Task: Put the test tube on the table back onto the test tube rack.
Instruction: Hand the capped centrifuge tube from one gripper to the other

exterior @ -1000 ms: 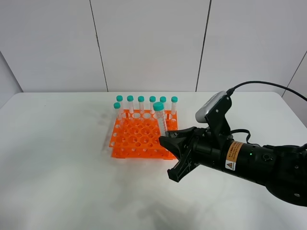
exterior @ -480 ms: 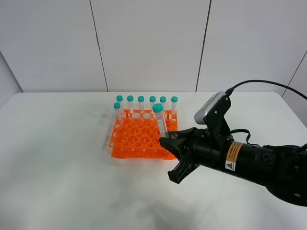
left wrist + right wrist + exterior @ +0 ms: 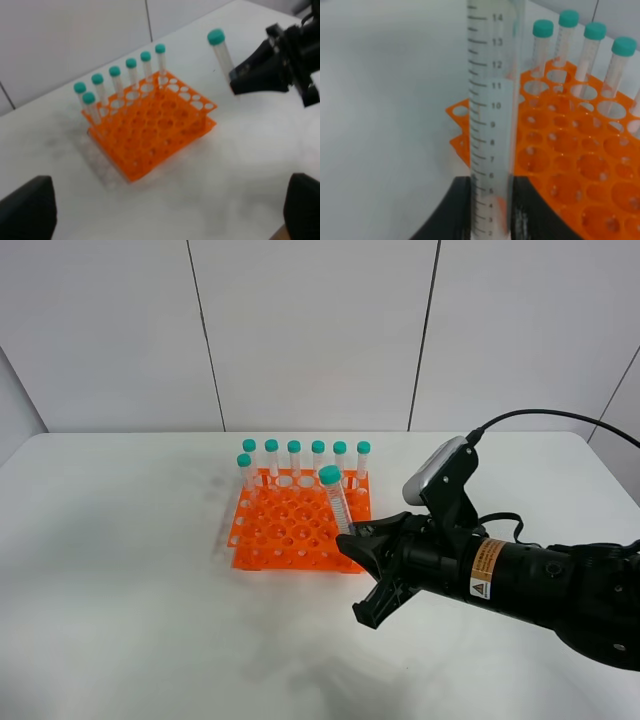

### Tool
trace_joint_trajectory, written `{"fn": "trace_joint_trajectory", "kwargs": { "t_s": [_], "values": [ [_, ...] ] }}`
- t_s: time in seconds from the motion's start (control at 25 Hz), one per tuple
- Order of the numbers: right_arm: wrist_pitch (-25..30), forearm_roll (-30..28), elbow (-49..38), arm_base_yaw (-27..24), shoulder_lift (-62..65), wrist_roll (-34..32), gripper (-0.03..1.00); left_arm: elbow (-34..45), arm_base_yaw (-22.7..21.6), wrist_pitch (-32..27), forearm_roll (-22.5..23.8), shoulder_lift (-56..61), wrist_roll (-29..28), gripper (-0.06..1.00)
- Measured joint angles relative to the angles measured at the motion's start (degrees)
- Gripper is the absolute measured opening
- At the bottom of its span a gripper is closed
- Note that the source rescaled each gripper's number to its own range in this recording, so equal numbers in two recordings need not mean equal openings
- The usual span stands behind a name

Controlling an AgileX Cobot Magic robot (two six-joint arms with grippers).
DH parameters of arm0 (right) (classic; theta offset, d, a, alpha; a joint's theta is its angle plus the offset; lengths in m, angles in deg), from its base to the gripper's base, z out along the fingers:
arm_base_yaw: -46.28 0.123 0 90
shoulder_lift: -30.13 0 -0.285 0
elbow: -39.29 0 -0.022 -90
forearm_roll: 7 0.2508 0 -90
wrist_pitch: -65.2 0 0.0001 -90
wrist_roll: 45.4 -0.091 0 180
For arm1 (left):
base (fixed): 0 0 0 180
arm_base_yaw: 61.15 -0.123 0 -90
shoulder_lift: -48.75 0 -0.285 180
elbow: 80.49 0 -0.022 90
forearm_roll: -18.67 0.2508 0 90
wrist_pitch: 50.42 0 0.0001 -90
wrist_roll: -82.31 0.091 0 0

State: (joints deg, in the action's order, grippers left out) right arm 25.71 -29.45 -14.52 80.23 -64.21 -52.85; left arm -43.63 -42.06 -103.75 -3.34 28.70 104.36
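Observation:
My right gripper [image 3: 352, 538] is shut on the lower end of a clear test tube [image 3: 338, 505] with a teal cap, held nearly upright and leaning slightly. It hangs by the front right corner of the orange test tube rack [image 3: 285, 535] on the white table [image 3: 120, 580]. In the right wrist view the graduated test tube [image 3: 492, 110] stands between my black fingers [image 3: 452, 212], with the test tube rack [image 3: 570, 165] just behind. Several capped tubes [image 3: 294, 458] stand along the rack's back row. My left gripper [image 3: 165, 212] is open, high over the table, looking down at the test tube rack [image 3: 150, 130].
A white panelled wall [image 3: 310, 330] closes off the far side of the table. My right arm's black body [image 3: 520, 575] stretches in from the right edge, with a cable arching above it. Bare tabletop lies left of and in front of the rack.
My right gripper has sunk a little with the test tube, so the teal cap sits lower beside the rack's front right corner. The rack and its tubes have not moved.

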Motion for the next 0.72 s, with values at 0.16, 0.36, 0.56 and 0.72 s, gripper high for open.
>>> {"fn": "trace_joint_trajectory", "kwargs": {
  "t_s": [0.16,0.36,0.56,0.72],
  "values": [
    [-0.3,0.0,0.0,0.0,0.0,0.05,0.03,-2.03,0.17,2.42,-3.91,-5.87,6.28,1.0],
    [-0.42,0.0,0.0,0.0,0.0,0.11,0.03,-2.28,0.17,9.02,-12.88,-14.46,15.57,1.0],
    [-0.49,0.0,0.0,0.0,0.0,0.11,0.03,-2.28,1.86,11.03,-22.52,-22.7,24.42,1.0],
    [-0.66,0.0,0.0,0.0,0.0,0.11,0.03,-2.28,5.63,13.0,-27.7,-27.52,30.22,1.0]
  ]
}}
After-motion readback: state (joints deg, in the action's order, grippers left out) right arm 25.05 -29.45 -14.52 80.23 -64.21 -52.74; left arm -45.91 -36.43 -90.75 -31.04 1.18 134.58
